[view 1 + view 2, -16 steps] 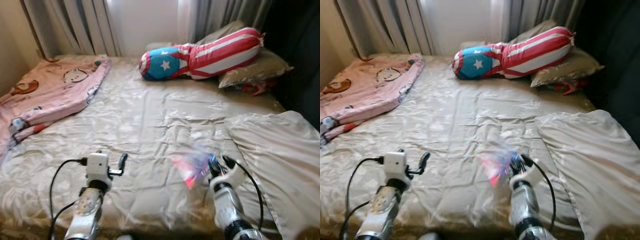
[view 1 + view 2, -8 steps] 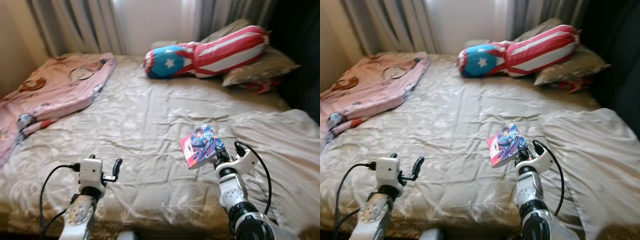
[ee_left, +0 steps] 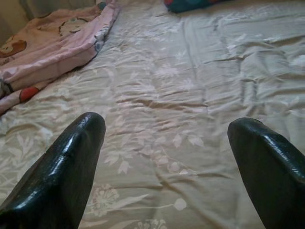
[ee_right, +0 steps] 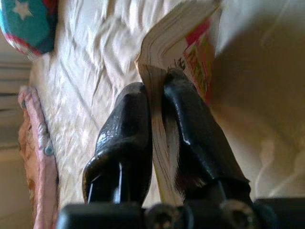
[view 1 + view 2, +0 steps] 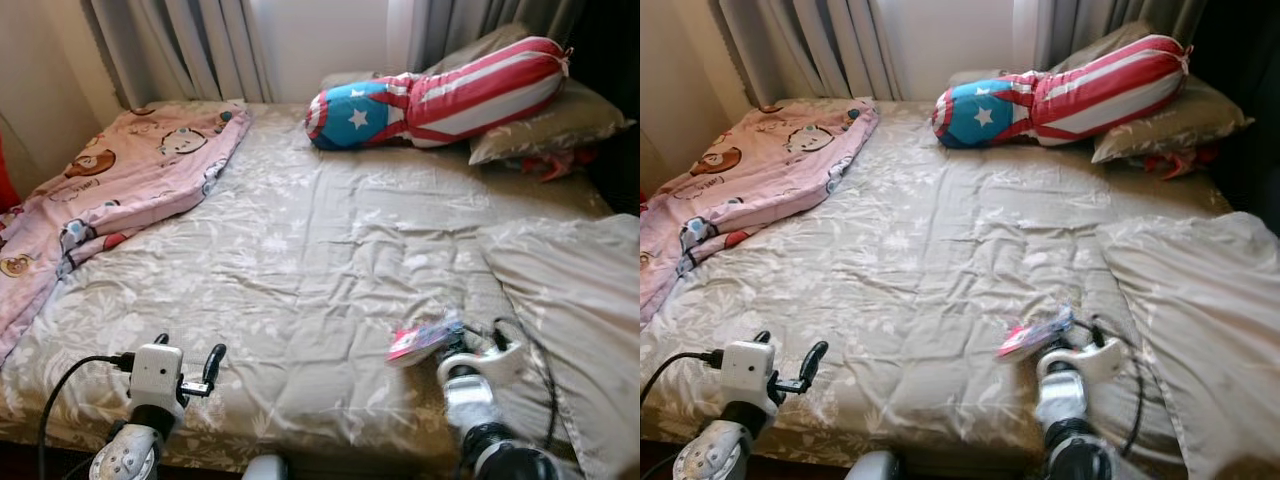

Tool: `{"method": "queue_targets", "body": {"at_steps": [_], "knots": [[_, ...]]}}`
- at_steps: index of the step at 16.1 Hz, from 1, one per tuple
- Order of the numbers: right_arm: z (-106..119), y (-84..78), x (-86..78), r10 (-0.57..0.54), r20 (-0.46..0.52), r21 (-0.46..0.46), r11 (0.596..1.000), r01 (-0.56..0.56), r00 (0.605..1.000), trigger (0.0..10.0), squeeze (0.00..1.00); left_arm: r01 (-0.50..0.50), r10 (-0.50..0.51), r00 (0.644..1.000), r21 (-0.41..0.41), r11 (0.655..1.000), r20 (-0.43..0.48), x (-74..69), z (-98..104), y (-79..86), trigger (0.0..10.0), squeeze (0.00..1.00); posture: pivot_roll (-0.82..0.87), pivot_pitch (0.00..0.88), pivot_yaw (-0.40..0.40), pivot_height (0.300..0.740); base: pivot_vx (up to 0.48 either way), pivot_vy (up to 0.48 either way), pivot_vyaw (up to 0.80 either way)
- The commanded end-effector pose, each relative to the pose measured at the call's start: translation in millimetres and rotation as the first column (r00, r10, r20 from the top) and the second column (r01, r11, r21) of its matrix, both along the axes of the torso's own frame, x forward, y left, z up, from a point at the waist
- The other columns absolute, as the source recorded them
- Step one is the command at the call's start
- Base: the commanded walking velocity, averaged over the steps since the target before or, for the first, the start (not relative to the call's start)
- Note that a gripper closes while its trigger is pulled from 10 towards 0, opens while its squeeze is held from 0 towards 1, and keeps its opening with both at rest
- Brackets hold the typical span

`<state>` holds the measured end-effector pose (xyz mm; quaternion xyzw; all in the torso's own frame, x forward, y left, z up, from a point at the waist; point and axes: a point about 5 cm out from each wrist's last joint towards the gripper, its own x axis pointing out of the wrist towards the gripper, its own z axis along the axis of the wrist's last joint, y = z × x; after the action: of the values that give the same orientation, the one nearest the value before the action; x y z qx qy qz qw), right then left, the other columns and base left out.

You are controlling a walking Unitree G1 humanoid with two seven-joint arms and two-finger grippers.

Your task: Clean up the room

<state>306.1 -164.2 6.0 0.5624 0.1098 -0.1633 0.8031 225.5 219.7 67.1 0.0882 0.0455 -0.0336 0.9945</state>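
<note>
Right gripper (image 4: pixel 155 119) clenched on a thin, brightly coloured paperback comic book (image 5: pixel 425 338), pinched by its page edge between the two black fingers (image 4: pixel 126 129) and held low, lying nearly flat, over the near right part of the beige floral-print bedsheet (image 5: pixel 300 250). Left gripper (image 3: pixel 167 157) spread wide with nothing between its fingers, hovering over the sheet near the bed's front edge. Pink cartoon-print blanket (image 5: pixel 130 170) bunched along the left side of the bed; red, white and blue star-and-stripe bolster cushion (image 5: pixel 440 90) resting against grey-brown pillows (image 5: pixel 550 120) at the head; loose beige cover (image 5: pixel 580 290) heaped at the right.

Book in hand, likely bound for a proper resting place off the bed. Best done by keeping the pinch firm, since only a sliver of the pages is caught and the floppy cover may sag or slip. Slow, level carrying advised, away from the beige cover's folds. Left arm best held clear of the path
</note>
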Motion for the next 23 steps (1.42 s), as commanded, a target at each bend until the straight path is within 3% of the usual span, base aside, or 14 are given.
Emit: {"method": "queue_targets", "body": {"at_steps": [1,5,9,11,14,17,23], "knots": [[17.3,6.6,14.4,0.020,0.117,0.027,0.999,-0.023,0.993,10.0,0.00,0.001,-0.001,1.000,0.024,1.000,-0.017,-1.8,0.4,2.4,10.0,0.00,0.20,0.120,0.042,0.663,0.000,0.000,0.00],[32.6,-2.6,23.8,-0.003,0.247,0.070,0.997,-0.015,0.969,10.0,0.00,0.013,-0.012,0.999,0.018,1.000,-0.044,-7.5,1.9,-2.1,10.0,0.00,0.20,0.149,0.043,0.663,0.000,0.000,0.00],[27.1,-4.9,18.6,0.013,0.245,0.053,0.998,-0.027,0.969,10.0,0.00,-0.003,0.006,0.997,0.033,0.999,-0.079,-17.6,-2.0,2.6,10.0,0.00,0.21,0.167,0.039,0.663,0.000,0.000,0.00],[-0.5,-12.9,-2.0,-0.038,0.014,0.015,0.999,0.038,0.999,10.0,0.00,0.004,-0.001,0.995,0.033,0.999,-0.098,-24.6,-2.5,0.4,10.0,0.00,0.22,0.181,0.037,0.663,0.000,0.000,0.00],[-23.2,-11.3,-23.1,-0.002,-0.131,-0.011,1.000,0.000,0.991,10.0,0.00,0.011,-0.007,0.995,0.030,0.999,-0.104,-29.2,-0.4,-2.0,10.0,0.00,0.22,0.205,0.037,0.663,0.000,0.000,0.00],[-26.1,-15.9,-26.6,-0.024,-0.170,-0.034,0.999,0.018,0.985,10.0,0.00,0.012,-0.009,0.994,0.025,1.000,-0.109,-31.6,1.2,-3.5,10.0,0.00,0.22,0.211,0.038,0.663,0.000,0.000,0.00],[-25.4,-42.8,-30.4,-0.077,-0.223,-0.121,0.991,0.051,0.972,10.0,0.00,0.022,-0.021,0.992,0.014,1.000,-0.124,-31.6,0.3,-8.6,10.0,0.00,0.20,0.244,0.040,0.663,0.000,0.000,0.00]]}}
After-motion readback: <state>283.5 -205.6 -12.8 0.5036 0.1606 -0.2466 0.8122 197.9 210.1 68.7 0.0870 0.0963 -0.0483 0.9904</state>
